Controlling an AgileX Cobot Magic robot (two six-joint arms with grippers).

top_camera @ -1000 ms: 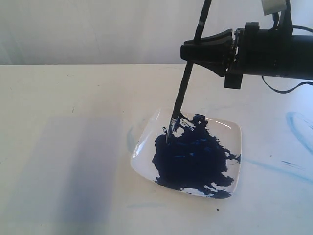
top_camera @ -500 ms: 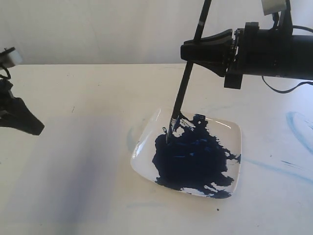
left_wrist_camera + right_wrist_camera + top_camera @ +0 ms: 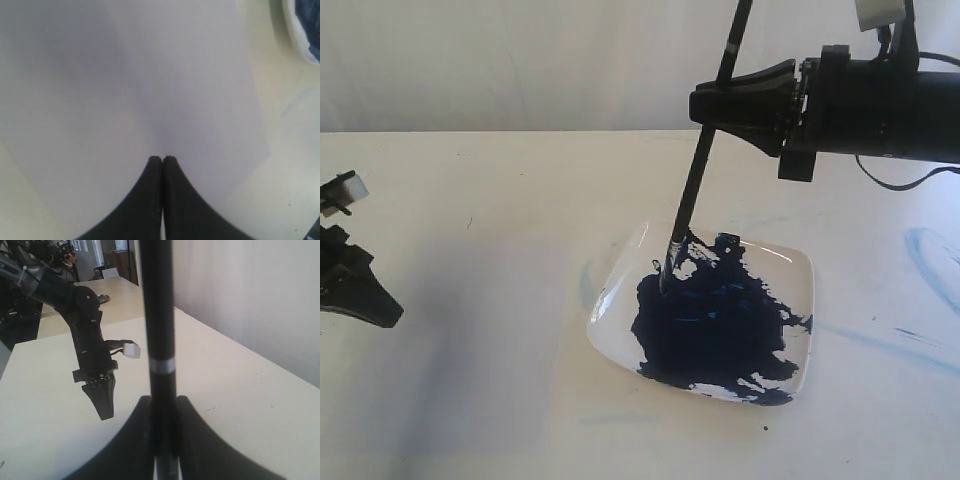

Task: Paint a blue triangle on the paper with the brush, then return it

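My right gripper (image 3: pixel 702 107) is shut on the black handle of the brush (image 3: pixel 690 205), holding it nearly upright. Its blue-stained tip rests in the dark-blue paint pool (image 3: pixel 710 330) of the white square dish (image 3: pixel 620 275). In the right wrist view the brush (image 3: pixel 159 315) rises between the fingers of the right gripper (image 3: pixel 162 400). The paper (image 3: pixel 470 340) lies left of the dish, pale and unmarked. My left gripper (image 3: pixel 162 159) hovers over the paper (image 3: pixel 150 90), shut with nothing in it. It appears at the far left as left gripper (image 3: pixel 382 315). No blue triangle is visible.
Faint light-blue smears (image 3: pixel 930 260) mark the tabletop right of the dish, and another smear (image 3: pixel 588 285) sits by its left rim. The dish edge (image 3: pixel 300 30) shows in the left wrist view. A white wall backs the table.
The left gripper came into view at the left edge and has since dropped lower toward the paper. The right gripper and brush have not moved.
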